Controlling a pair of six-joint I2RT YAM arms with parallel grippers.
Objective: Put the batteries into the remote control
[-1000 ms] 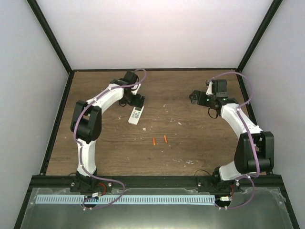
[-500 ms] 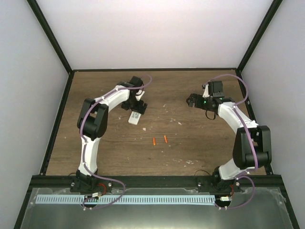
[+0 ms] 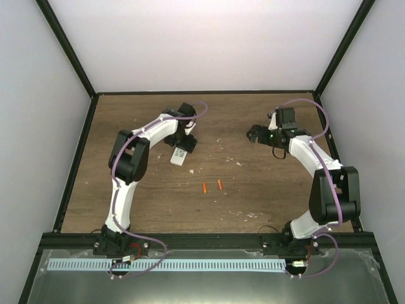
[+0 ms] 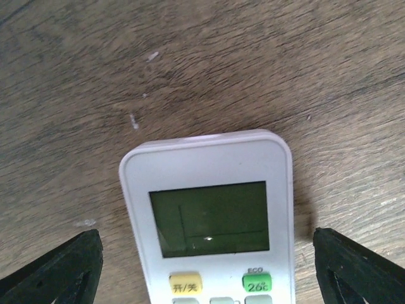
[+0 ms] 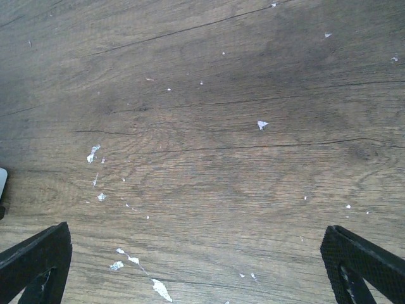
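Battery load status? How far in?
Done: nothing; both thin orange cylindrical batteries lie loose on the brown wooden table. In hand: open left end effector straddles the white rectangular remote control, screen up, ungripped. Left: flipping, loading; right end effector idle, open.
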